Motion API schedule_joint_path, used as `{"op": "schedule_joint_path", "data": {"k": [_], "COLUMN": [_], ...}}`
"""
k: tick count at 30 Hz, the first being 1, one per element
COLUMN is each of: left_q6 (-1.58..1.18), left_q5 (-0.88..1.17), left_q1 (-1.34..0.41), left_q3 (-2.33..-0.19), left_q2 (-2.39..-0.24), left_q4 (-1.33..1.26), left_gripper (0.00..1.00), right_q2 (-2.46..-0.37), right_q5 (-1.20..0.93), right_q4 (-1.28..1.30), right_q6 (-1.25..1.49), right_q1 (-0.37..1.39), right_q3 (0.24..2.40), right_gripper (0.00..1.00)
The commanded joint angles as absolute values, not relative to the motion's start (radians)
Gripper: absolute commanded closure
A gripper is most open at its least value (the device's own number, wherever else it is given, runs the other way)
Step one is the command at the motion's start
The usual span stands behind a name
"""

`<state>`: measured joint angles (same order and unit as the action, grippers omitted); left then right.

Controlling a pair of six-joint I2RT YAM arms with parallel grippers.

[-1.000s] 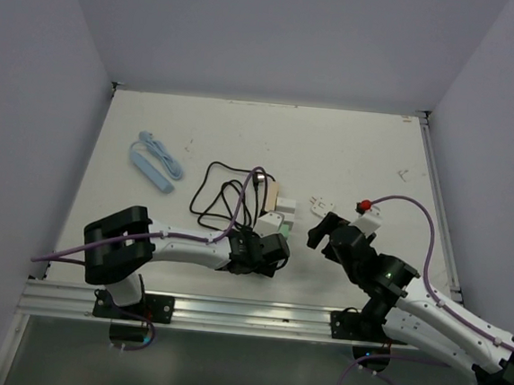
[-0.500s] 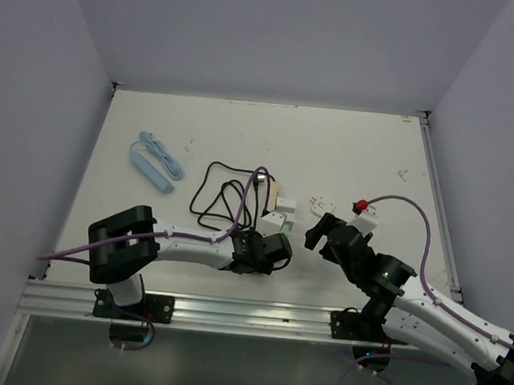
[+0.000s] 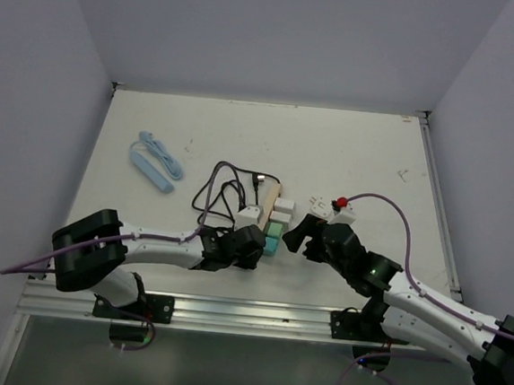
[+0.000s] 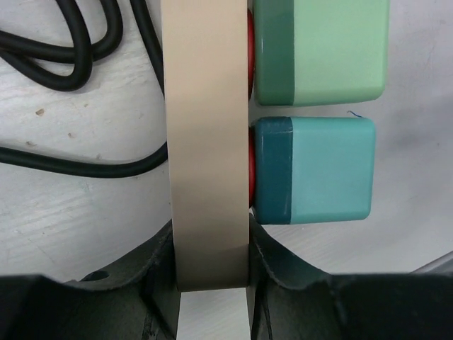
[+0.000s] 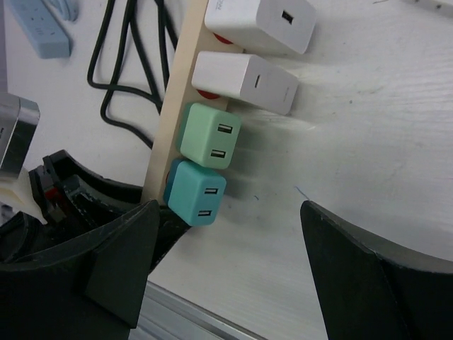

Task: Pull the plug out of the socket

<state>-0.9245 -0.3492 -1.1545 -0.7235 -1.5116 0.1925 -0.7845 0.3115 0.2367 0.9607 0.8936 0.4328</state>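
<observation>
Your left gripper [image 4: 212, 263] clamps the beige power strip [image 4: 205, 142] at its near end to anchor it, so your wide-open right gripper [image 5: 230, 244] can pull the teal charger [image 5: 195, 193] free.

Watching from the top view, I have the socket strip [image 3: 268, 198] mid-table [image 3: 377, 158], its far end leaning slightly right. Its near end sits between the jaws of the left gripper [image 3: 240, 245], which touch it on both sides. A row of plugs [image 5: 244, 81] lines the strip's right side. The nearest plug [image 4: 315, 170] is just beyond the jaws, with the next plug [image 4: 322, 49] behind it. The cord [image 3: 219, 194] lies coiled left of the strip. The right gripper [image 3: 300, 235] is just right of the row, jaws apart. A second power strip [image 3: 151, 165] lies upper left, well apart.
</observation>
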Motion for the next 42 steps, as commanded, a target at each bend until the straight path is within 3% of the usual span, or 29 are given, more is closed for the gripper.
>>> {"op": "schedule_joint_path", "data": {"k": [1,15,19,30,38,42], "left_q6": [-0.966,-1.052,-1.046,-1.032,-1.028,-1.035], "left_q5": [-0.265,-0.314,-0.321,-0.319,-0.316,-0.319], "left_q1": [-1.106,-1.039,-1.025,-1.002,-0.993,-0.982], "left_q3": [-0.614,-0.407,-0.382,-0.341,-0.324,-0.314], "left_q2": [-1.418,-1.266,-1.239,-1.236,-1.235,-1.236], "left_q4": [-0.029,-0.115,-0.140,-0.206,-0.232,-0.221], "left_gripper": [1.00,1.00,1.00,1.00,1.00,1.00], "right_q2": [-0.840,-1.262,-1.322,-1.451,-1.512,-1.509], "right_q5": [0.180,0.003,-0.028,-0.130,-0.175,-0.187], "right_q4": [0.059,-0.241,-0.284,-0.319,-0.383,-0.388], "right_q6": [1.003,1.097,1.114,1.120,1.127,1.132], "right_q1": [0.891,0.893,0.891,0.896,0.899,0.899], "right_q3": [0.413,0.540,0.572,0.627,0.620,0.621], "right_gripper": [0.16,0.26,0.32,0.36,0.55,0.72]}}
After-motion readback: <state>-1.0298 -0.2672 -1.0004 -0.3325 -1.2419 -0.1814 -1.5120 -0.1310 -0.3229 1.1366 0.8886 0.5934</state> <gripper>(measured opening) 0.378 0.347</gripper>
